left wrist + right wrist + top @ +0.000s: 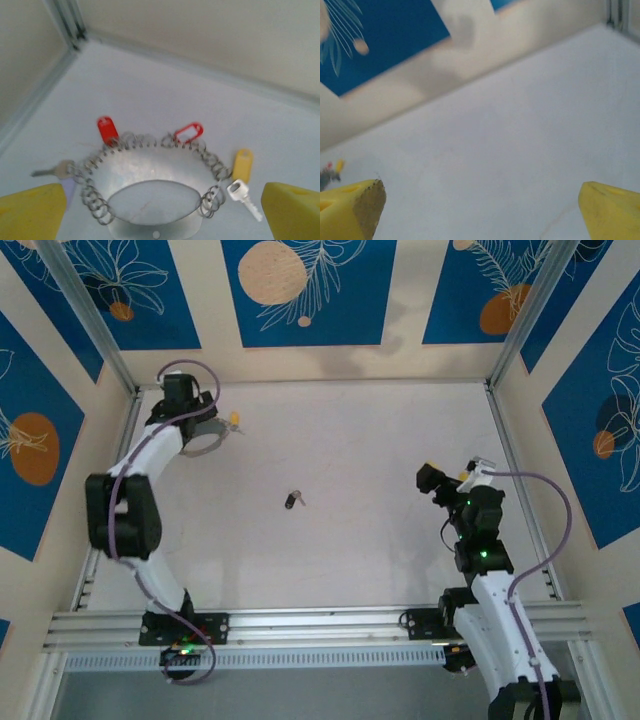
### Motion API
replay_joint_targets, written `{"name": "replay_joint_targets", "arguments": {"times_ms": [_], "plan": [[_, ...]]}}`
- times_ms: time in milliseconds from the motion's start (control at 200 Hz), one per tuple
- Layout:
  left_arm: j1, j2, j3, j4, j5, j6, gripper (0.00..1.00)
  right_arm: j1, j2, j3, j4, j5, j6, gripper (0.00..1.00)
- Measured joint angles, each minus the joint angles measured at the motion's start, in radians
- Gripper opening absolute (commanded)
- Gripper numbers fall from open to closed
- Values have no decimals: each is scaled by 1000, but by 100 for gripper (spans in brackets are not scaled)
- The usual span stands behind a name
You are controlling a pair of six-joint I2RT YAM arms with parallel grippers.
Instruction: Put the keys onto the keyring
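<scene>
Metal keyring (pixel 150 167) sits just ahead of your spread left gripper (pixel 162 212), probably light, stiff, slippery, so pinch its rim; black-headed key (pixel 292 500) lies well away from your spread right gripper (pixel 482 210).

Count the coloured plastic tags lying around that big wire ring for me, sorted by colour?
Red plastic tags: 2, one solid, one with a clear window
Yellow plastic tag: 1
Purple plastic tag: 1
Total: 4, all lying around the rim of the large grey metal keyring
</scene>
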Motion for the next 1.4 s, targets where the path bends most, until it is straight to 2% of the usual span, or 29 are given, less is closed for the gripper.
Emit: {"name": "replay_joint_targets", "arguments": {"times_ms": [140,285,410,585,715,885,1100,1240,1400], "plan": [[3,208,138,-98,87,-2,100,19,72,65,-113,-49,-34,99],[10,371,316,-206,241,11,100,49,110,80,-155,-83,-60,99],[10,429,391,-273,320,21,100,74,138,80,-163,-116,-76,99],[4,437,386,-328,387,39,100,97,180,84,-165,-146,-90,99],[-10,407,324,-295,413,48,100,107,225,117,-174,-153,-90,99],[-72,307,155,-225,403,58,100,109,354,256,-251,-131,-58,99],[-172,158,-89,-121,414,64,100,-78,319,277,-259,-216,38,99],[-281,49,-251,-62,422,62,100,-95,363,291,-261,-285,58,100],[-447,-70,-414,-14,426,26,98,-69,455,299,-288,-348,43,83]]}}
